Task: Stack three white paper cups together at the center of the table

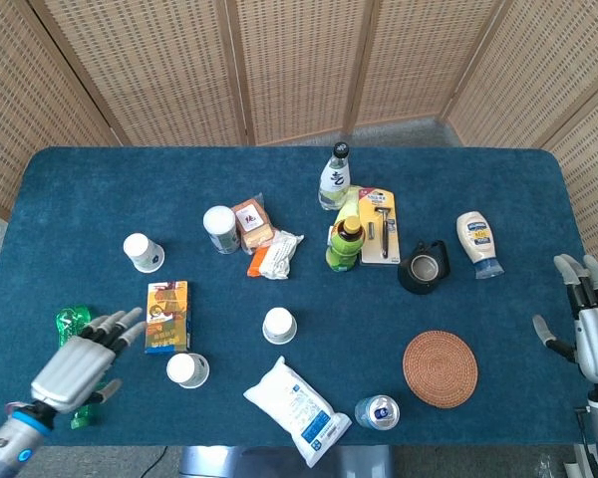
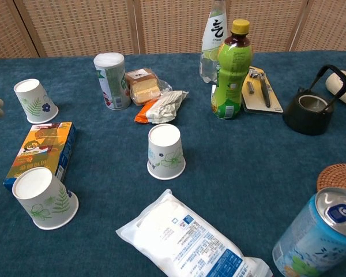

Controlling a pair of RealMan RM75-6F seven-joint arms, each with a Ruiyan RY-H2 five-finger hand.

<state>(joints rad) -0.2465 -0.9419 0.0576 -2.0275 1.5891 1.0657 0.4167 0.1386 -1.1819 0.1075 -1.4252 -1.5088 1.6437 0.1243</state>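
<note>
Evidently the three paper cups point(image 1: 279, 325) point(image 1: 187, 369) point(image 1: 143, 252) are light, thin-walled, easily crushed; gentle sidewall grip advised. Left hand point(image 1: 85, 359) spread, empty, near-left; right hand point(image 1: 590, 331) likewise empty.

1. Left hand point(image 1: 80, 360) over the near-left worktop point(image 1: 80, 189), fingers spread; green bottle point(image 1: 72, 329) lies partly under it, orange box point(image 1: 166, 316) just beside the fingertips
2. Near-left cup point(image 1: 187, 369) sits close to the box's near end; tight gap between them
3. Centre cup point(image 1: 279, 325) stands in open cloth; white packet point(image 1: 297, 398) lies nearby on its near side
4. Far-left cup point(image 1: 143, 252) has bare cloth on all sides; white can point(image 1: 220, 229) stands to its right
5. Snack wrappers point(image 1: 264, 239) and green drink bottle point(image 1: 346, 244) crowd the far side of centre
6. Right hand point(image 1: 590, 324) at the right edge, open worktop to its left; woven coaster point(image 1: 440, 368) and blue can point(image 1: 378, 411) lie further inward
</note>
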